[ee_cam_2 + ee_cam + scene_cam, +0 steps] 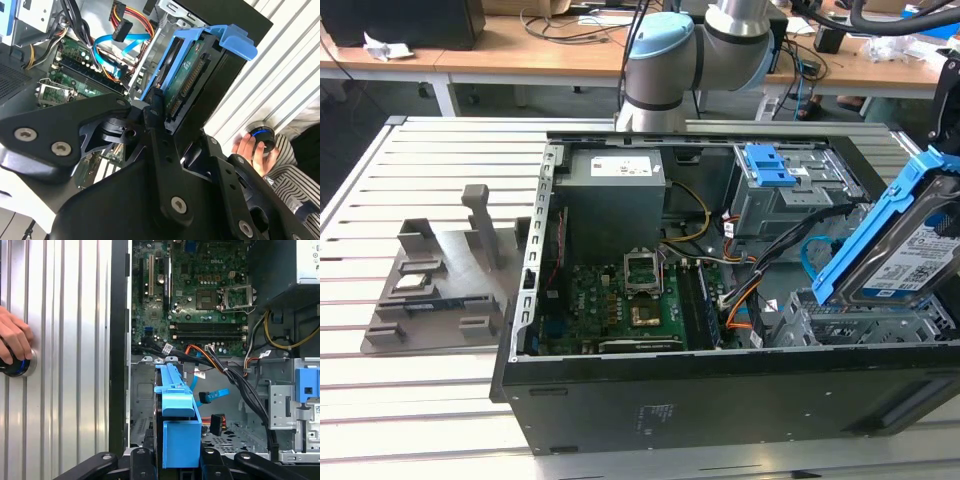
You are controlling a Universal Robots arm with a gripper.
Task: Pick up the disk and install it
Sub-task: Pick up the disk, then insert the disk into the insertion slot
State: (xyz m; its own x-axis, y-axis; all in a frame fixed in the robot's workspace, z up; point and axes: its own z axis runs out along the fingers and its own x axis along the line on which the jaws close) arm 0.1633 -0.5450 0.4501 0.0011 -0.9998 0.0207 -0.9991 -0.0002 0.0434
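The disk (910, 250) hung tilted above the grey drive bay (840, 325) at the exterior view's right end of the open computer case (620, 400). The gripper (185, 127) clamped it, fingers (159, 125) pinching its broad flat faces. It looked rigid, fairly dense and shock-sensitive. The plastic rails probably flexed, so the flat faces, away from the connector, seemed the safest hold.
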